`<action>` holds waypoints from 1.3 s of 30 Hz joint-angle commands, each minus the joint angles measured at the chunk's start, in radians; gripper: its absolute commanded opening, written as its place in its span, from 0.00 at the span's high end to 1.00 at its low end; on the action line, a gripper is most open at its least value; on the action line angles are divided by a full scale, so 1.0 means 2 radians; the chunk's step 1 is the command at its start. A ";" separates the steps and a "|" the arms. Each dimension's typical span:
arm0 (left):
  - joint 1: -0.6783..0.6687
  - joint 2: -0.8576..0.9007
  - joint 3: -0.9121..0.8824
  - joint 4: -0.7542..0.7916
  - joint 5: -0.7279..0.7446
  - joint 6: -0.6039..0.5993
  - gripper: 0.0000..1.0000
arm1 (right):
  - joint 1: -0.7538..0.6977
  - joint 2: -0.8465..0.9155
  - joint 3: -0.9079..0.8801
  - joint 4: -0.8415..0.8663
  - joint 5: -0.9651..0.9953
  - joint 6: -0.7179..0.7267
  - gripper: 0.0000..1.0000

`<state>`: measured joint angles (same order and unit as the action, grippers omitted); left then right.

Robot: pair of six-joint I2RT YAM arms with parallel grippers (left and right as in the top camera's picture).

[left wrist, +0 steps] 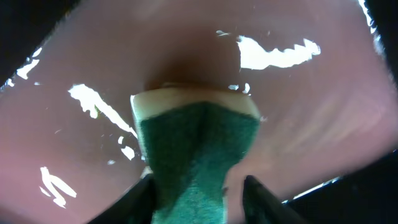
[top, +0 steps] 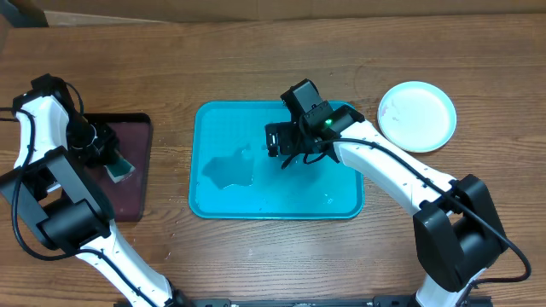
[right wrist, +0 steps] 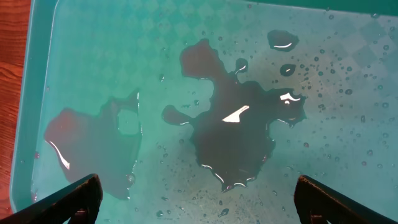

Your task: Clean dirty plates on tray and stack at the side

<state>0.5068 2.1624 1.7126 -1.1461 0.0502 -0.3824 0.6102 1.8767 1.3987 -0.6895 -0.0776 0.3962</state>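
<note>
The turquoise tray [top: 328, 194] lies mid-table with no plates on it, only puddles of water [top: 229, 170]. A round plate [top: 416, 115] with a white centre and pale aqua rim rests on the table to the tray's right. My right gripper [top: 275, 141] hovers open over the tray's upper middle. In the right wrist view its fingers stand wide apart [right wrist: 198, 186] above the wet tray floor [right wrist: 348, 93]. At the far left, my left gripper [top: 107, 153] sits over a green-and-yellow sponge [top: 119, 168]. Its jaws [left wrist: 199, 186] are open around the sponge [left wrist: 196, 155], with a gap on the right.
A dark maroon tray [top: 136, 128] lies at the left under the sponge, its glossy floor [left wrist: 311, 124] filling the left wrist view. A large dark puddle [right wrist: 236, 137] and a second one [right wrist: 93, 149] spread over the turquoise tray. Bare wooden table surrounds both trays.
</note>
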 commanded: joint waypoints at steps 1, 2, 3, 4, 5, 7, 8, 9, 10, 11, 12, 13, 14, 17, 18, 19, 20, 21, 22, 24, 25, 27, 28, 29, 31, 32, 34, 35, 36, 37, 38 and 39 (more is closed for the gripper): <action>0.004 0.003 0.002 -0.014 0.015 0.004 0.58 | 0.000 -0.009 -0.003 0.004 0.005 0.004 0.00; 0.004 0.003 0.002 -0.019 0.014 0.004 0.58 | 0.000 -0.009 -0.003 0.004 0.005 0.004 0.00; 0.003 0.003 0.002 -0.026 0.012 0.005 0.58 | 0.000 -0.009 -0.003 0.005 0.005 0.004 0.00; 0.003 0.003 0.002 -0.030 0.007 0.005 0.58 | 0.000 -0.009 -0.003 0.006 0.005 0.004 0.00; 0.003 0.004 0.001 -0.034 0.000 0.005 0.57 | 0.000 -0.009 -0.003 0.006 0.005 0.004 0.00; 0.003 0.004 0.001 -0.039 -0.019 0.005 0.56 | 0.000 -0.009 -0.003 0.007 0.005 0.004 0.00; 0.003 0.004 0.001 -0.039 -0.025 0.005 0.57 | 0.000 -0.009 -0.003 0.007 0.005 0.004 0.00; 0.003 0.004 0.001 -0.040 -0.033 0.005 0.58 | 0.000 -0.009 -0.003 0.006 0.005 0.004 0.00; 0.003 0.004 0.001 -0.040 -0.040 0.004 0.63 | 0.000 -0.009 -0.003 0.006 0.005 0.004 0.00; 0.003 0.004 -0.001 -0.039 -0.043 0.004 0.66 | 0.000 -0.009 -0.003 0.006 0.005 0.004 0.00; 0.003 0.004 -0.002 -0.038 -0.043 0.004 0.69 | 0.000 -0.009 -0.003 0.006 0.005 0.004 0.00; 0.003 0.004 -0.005 -0.036 -0.044 0.004 0.73 | 0.000 -0.009 -0.003 0.006 0.006 0.004 0.00; 0.002 0.004 -0.008 -0.034 -0.044 0.005 0.74 | 0.000 -0.009 -0.003 0.007 0.006 0.004 0.00; 0.001 0.004 -0.025 -0.015 -0.043 0.004 0.80 | 0.000 -0.009 -0.003 0.007 0.011 0.004 0.00; 0.001 0.004 -0.033 -0.007 -0.043 0.004 0.84 | 0.000 -0.009 -0.003 0.007 0.012 0.004 0.00; 0.001 0.004 -0.041 0.002 -0.043 0.005 0.85 | 0.000 -0.009 -0.003 0.006 0.013 0.004 0.00; 0.001 0.004 -0.050 0.013 -0.043 0.005 0.86 | 0.000 -0.009 -0.003 0.006 0.012 0.004 0.00; 0.001 0.004 -0.062 0.025 -0.043 0.005 0.88 | 0.000 -0.009 -0.003 0.006 0.013 0.004 0.00; 0.002 0.004 -0.073 0.035 -0.043 0.005 0.88 | 0.000 -0.009 -0.003 0.006 0.013 0.004 0.00; 0.002 0.004 -0.099 0.061 -0.043 0.005 0.91 | 0.000 -0.009 -0.003 0.006 0.013 0.004 0.00; 0.002 0.004 -0.108 0.068 -0.044 0.007 0.94 | 0.000 -0.009 -0.003 0.006 0.013 0.004 0.00; 0.002 0.004 -0.111 0.070 -0.047 0.010 0.96 | 0.000 -0.009 -0.003 0.006 0.012 0.004 0.00; 0.002 0.003 -0.106 0.066 -0.047 0.010 0.96 | 0.000 -0.009 -0.003 0.005 0.012 0.004 0.00; 0.002 0.001 -0.097 0.057 -0.047 0.010 0.96 | 0.000 -0.009 -0.003 0.004 0.012 0.004 0.00; 0.002 -0.001 -0.072 0.035 -0.047 0.010 0.96 | 0.000 -0.009 -0.003 0.004 0.012 0.004 0.00; 0.002 -0.002 -0.057 0.021 -0.047 0.009 0.96 | 0.000 -0.009 -0.003 0.004 0.012 0.004 0.00; 0.002 -0.004 -0.017 -0.014 -0.044 0.006 0.96 | 0.000 -0.009 -0.003 0.004 0.012 0.004 0.00; 0.002 -0.004 0.005 -0.032 -0.035 0.004 0.96 | 0.000 -0.009 -0.003 0.004 0.012 0.004 0.00; 0.001 -0.004 0.021 -0.046 -0.021 0.004 0.96 | 0.000 -0.009 -0.003 0.004 0.013 0.004 0.00; 0.000 -0.004 0.034 -0.057 -0.002 0.005 0.92 | 0.000 -0.009 -0.003 0.005 0.013 0.004 0.00; -0.001 -0.004 0.044 -0.068 0.016 0.005 0.89 | 0.000 -0.009 -0.003 0.006 0.012 0.004 0.00; -0.002 -0.004 0.049 -0.076 0.033 0.006 0.86 | 0.000 -0.009 -0.003 0.008 0.012 0.004 0.00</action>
<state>0.5068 2.1456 1.7432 -1.2724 0.0074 -0.3798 0.6102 1.8767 1.3987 -0.6815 -0.0628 0.3969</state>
